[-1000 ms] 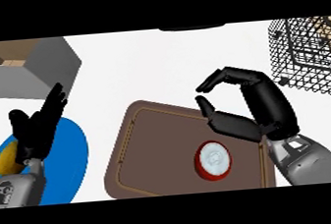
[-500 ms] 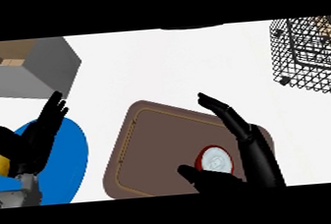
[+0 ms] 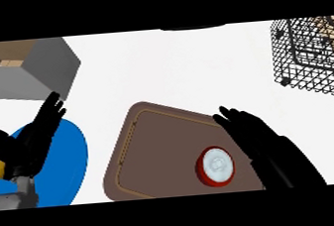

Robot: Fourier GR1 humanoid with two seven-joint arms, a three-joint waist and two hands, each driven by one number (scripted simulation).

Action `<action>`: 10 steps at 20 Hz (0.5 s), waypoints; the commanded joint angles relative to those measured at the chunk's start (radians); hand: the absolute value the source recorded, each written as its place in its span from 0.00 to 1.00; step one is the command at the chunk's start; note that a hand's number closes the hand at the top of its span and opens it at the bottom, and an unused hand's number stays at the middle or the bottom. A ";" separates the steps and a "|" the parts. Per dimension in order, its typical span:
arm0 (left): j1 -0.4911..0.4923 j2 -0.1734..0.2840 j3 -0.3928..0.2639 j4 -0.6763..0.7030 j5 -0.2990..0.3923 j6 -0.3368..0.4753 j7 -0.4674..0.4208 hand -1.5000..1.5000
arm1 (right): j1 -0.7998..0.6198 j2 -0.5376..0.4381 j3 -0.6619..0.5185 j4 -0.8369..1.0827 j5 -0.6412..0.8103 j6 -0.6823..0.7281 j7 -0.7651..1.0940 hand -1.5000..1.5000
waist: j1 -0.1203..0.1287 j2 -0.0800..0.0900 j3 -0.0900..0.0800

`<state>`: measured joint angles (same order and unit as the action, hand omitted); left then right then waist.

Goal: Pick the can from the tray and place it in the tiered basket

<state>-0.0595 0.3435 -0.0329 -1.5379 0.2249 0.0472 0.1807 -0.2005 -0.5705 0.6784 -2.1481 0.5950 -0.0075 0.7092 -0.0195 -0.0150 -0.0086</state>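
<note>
Now the right hand [image 3: 271, 144] is low over the tray [image 3: 154, 150], fingers straight and close together, holding nothing. Just left of its palm stands the can [image 3: 217, 165], upright on the tray. Beyond the fingertips, well apart, sits the basket [image 3: 313, 53]. The left hand [image 3: 26, 143] rests open over the blue plate [image 3: 60, 168].

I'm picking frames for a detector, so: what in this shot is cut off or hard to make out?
Head view: the black wire basket is cropped at the right edge, the brown tray and blue plate at the bottom. The black right hand shows little detail beside the red, white-topped can. No glare visible.
</note>
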 commanded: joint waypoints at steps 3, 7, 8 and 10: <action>-0.023 -0.021 -0.013 -0.007 -0.006 0.006 0.002 0.50 | -0.080 -0.014 0.093 -0.178 -0.105 0.354 0.353 0.00 | 0.013 0.006 0.001; 0.010 0.000 0.006 0.014 0.007 -0.043 -0.028 0.50 | -0.181 0.163 0.153 -0.159 -0.108 0.429 0.594 0.00 | 0.027 0.011 0.004; 0.022 -0.010 -0.010 -0.065 -0.003 -0.007 0.027 0.50 | -0.183 0.204 0.174 -0.146 -0.083 0.412 0.632 0.00 | 0.031 0.008 0.005; -0.026 -0.022 -0.008 -0.023 -0.010 0.000 0.028 0.50 | -0.239 0.249 0.159 -0.081 -0.079 0.424 0.642 0.00 | 0.024 0.011 0.005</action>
<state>-0.0631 0.3332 -0.0393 -1.5624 0.2204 0.0395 0.1957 -0.3551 -0.4348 0.8030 -2.2575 0.5089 0.3020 1.0962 0.0039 -0.0065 -0.0049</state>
